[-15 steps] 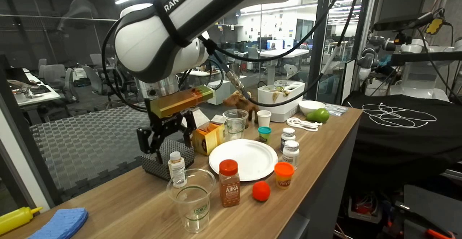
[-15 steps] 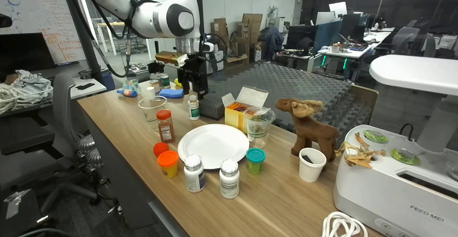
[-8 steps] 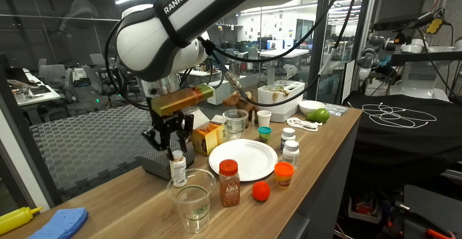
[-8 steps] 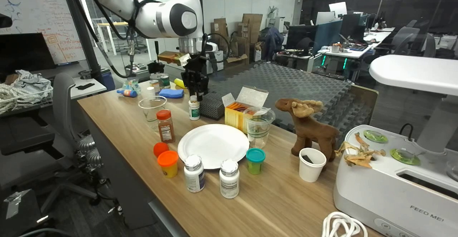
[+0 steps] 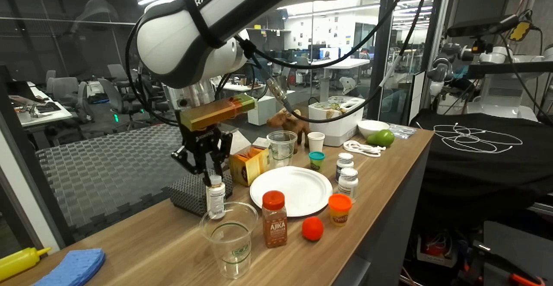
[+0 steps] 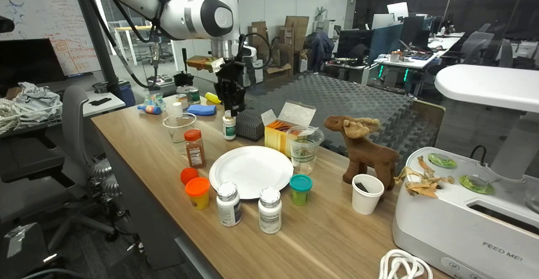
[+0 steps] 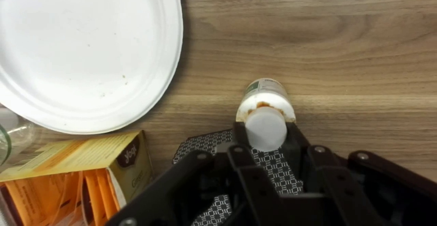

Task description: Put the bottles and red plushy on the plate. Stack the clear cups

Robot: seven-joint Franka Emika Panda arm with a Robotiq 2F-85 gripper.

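In the wrist view my gripper (image 7: 266, 130) is shut around the white cap of a pale bottle (image 7: 266, 98), with a finger against each side. That bottle (image 5: 216, 199) is upright, slightly higher than before. The bare white plate (image 5: 290, 191) lies beside it. An amber-brown bottle (image 5: 275, 227) with a red cap stands by the plate's rim, near the red plushy (image 5: 313, 228). Two more white-capped bottles, one (image 6: 228, 207) and another (image 6: 270, 213), stand across the plate. The clear cups are apart: one (image 5: 229, 251) close to the held bottle, one (image 5: 282, 147) behind the plate.
A dark patterned box (image 6: 249, 125) sits right beside the held bottle, and an open yellow tea box (image 7: 133, 164) lies close to the plate. Around the plate also stand an orange tub (image 6: 198, 194), a teal-lidded tub (image 6: 300, 190), a paper cup (image 6: 366, 197) and a brown moose (image 6: 366, 152).
The gripper has shifted sideways over the white-capped bottle and its jaws have drawn together on the cap. The bottle has shifted slightly upward with it. Everything else stayed put.
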